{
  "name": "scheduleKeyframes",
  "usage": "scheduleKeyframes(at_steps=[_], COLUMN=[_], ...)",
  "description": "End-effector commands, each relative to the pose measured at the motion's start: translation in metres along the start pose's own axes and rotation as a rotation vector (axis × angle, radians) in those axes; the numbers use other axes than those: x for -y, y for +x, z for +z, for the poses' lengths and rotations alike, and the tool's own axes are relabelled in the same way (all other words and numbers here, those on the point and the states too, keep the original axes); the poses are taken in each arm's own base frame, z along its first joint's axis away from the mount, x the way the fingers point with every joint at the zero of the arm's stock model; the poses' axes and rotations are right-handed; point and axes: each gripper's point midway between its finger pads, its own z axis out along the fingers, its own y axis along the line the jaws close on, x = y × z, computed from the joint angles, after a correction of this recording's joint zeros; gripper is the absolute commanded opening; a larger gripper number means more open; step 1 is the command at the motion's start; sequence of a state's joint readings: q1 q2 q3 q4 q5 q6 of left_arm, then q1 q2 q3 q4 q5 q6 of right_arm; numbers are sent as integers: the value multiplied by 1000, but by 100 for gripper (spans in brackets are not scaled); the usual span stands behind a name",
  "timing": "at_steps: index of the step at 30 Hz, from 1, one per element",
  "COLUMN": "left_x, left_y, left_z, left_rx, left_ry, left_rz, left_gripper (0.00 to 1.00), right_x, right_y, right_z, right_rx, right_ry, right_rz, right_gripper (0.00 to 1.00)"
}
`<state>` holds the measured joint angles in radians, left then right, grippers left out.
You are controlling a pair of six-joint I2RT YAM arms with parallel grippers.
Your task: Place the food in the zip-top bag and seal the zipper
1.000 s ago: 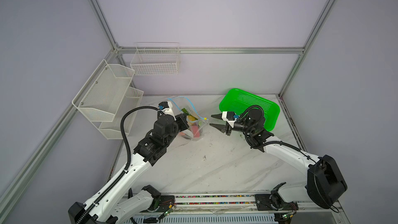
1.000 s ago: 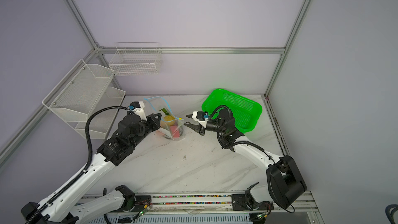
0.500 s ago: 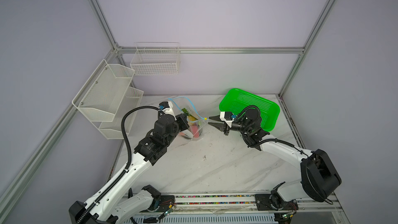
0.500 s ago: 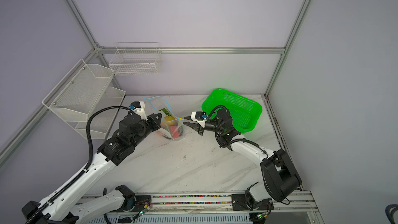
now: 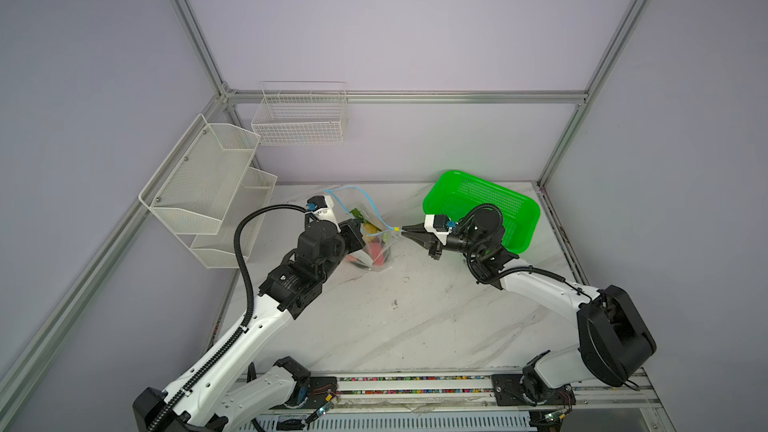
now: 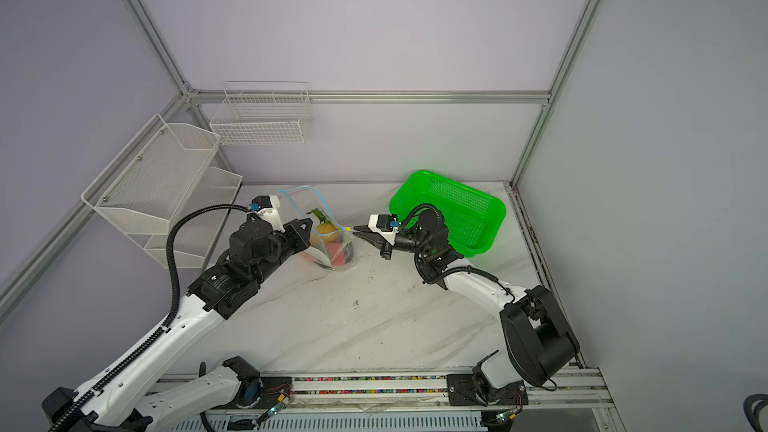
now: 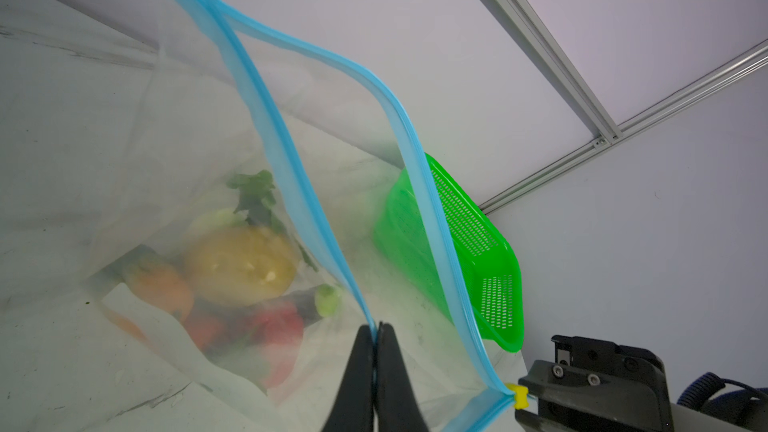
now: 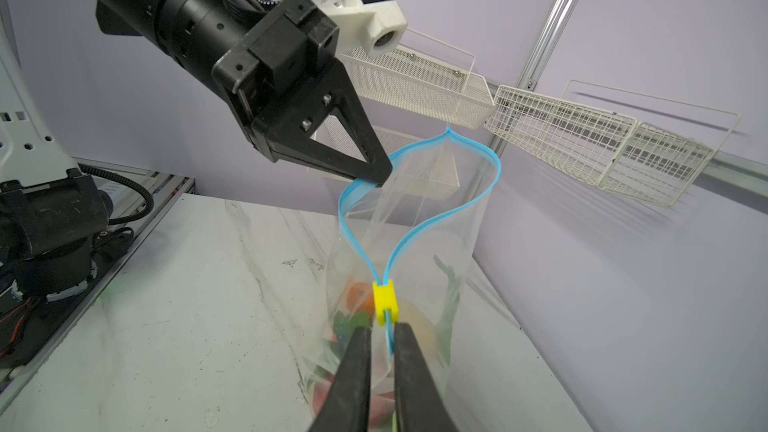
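We pinch the zipper (image 7: pixel 272 147) with the left gripper (image 7: pixel 377 326); the right gripper (image 8: pixel 382 328), fingers slightly apart, straddles it beside the slider (image 8: pixel 384 301).

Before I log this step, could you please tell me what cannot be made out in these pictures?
- Food pieces in the bag: left wrist view, blurred by cloudy plastic; uncountable.
- Right claw on the zipper: right wrist view, contact unclear.
- Green basket floor: both top views, partly hidden by right arm.
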<state>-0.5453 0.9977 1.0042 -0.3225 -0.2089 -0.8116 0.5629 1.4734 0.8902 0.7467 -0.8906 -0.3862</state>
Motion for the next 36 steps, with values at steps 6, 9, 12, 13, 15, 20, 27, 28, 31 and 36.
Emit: scheduleKeyframes(at_steps=[6,9,12,13,15,20,27,28,31,36], left_x=[15,14,13,13,13,13,13,13,13,12], left_y=[-19,-20,-19,-19,-19,-19,-19,-19,-19,-22], left_z=[-9,-9,-9,-9,-9,-9,-9,-9,-9,-12], left_rx=[54,57,54,54,55,54,56,57,55,65], left_ry=[49,47,43,44,42,42,41,41,42,38], left_rz=[-13,-13,-11,-11,-11,-11,-11,-11,-11,-5], left_gripper=[0,0,0,0,0,0,0,0,0,0], right_x=[-3,-2,-3,-2,-2,-2,-3,-3,-1,-1], right_y=[-7,-7,-8,-9,-10,-11,-12,-12,-14,-21], right_z=[7,8,8,8,8,10,12,12,13,12], right_rx=[39,41,46,48,51,56,57,57,50,50], right_ry=[-30,-31,-31,-31,-31,-37,-42,-40,-36,-38], right_rz=[-38,-33,-32,-32,-30,-27,-23,-22,-18,-25], right_gripper=[16,15,13,12,12,11,3,1,0,0])
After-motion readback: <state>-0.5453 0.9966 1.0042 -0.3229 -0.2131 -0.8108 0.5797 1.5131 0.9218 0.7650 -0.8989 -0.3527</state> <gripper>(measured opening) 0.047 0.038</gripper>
